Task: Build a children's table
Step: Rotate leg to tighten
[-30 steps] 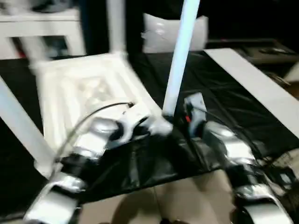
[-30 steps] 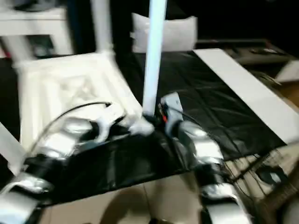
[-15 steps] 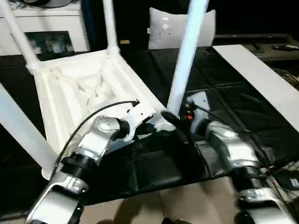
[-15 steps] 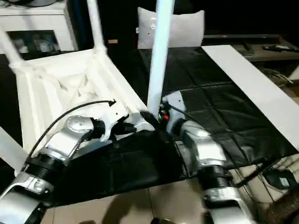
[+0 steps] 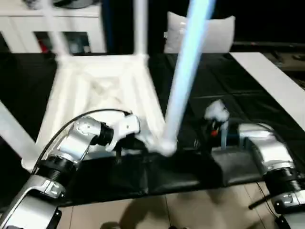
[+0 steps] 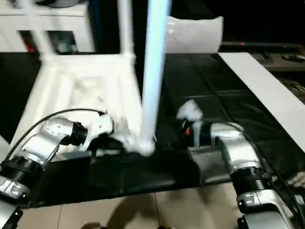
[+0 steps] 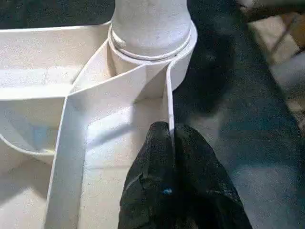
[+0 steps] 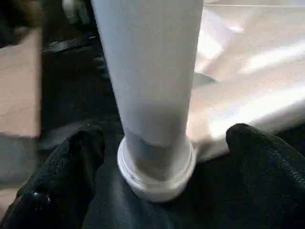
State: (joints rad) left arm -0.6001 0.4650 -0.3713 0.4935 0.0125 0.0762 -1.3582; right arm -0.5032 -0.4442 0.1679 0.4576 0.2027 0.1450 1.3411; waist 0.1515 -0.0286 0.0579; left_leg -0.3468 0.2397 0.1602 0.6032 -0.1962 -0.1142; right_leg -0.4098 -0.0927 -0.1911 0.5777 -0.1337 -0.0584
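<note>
Tabletop lies upside down on the black sheet, ribbed underside facing up. This is the landmark for everything below.

Legs: near-corner leg stands upright in the round socket at the tabletop's corner nearest the robot, between the two arms. Its base sits in the socket collar, seen close in both wrist views. Far leg rises from the tabletop's far corner. Another leg slants out from the tabletop's left side, toward the picture edge. A fourth rises blurred at the far left corner.

Left gripper: at the tabletop's near edge, just beside the near-corner socket. Jaws closed tight, pinching the thin upright rim wall of the tabletop that runs into the socket. One black finger on each side of the wall.

Right gripper: on the far side of the same corner from the left one, over the black sheet. Fingers spread wide, one on each side of the near-corner leg's base, with clear gaps to the tube. Not gripping.

Beyond the tabletop: white cabinet at the back left, pale cushion at the back centre. White board lies on the sheet well to the tabletop's right.
</note>
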